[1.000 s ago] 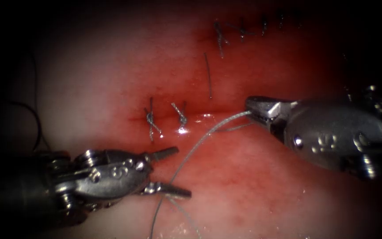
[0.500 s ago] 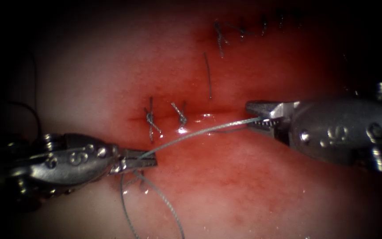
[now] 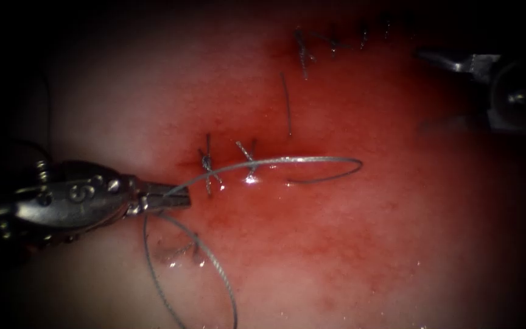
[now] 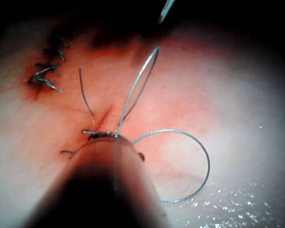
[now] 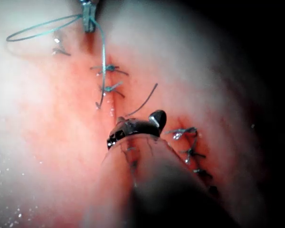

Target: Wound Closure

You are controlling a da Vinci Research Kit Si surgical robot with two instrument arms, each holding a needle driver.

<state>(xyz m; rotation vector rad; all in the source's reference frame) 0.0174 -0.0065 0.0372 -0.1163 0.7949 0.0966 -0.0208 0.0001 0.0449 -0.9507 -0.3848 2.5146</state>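
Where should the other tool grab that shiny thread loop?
Probably at the thread loop's free bend, coming from the right: it curls back there, apart from the knots, while the left tool holds the other end. The right tool holds nothing.

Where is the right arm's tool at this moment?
In the endoscope view, the right arm's tool sits upper right, beside the far row of stitches, holding nothing.

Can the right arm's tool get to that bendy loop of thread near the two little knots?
Probably yes. The right tool sits off to the upper right holding nothing, and only bare tissue lies between it and the thread loop. The left tool grips the thread's other end.
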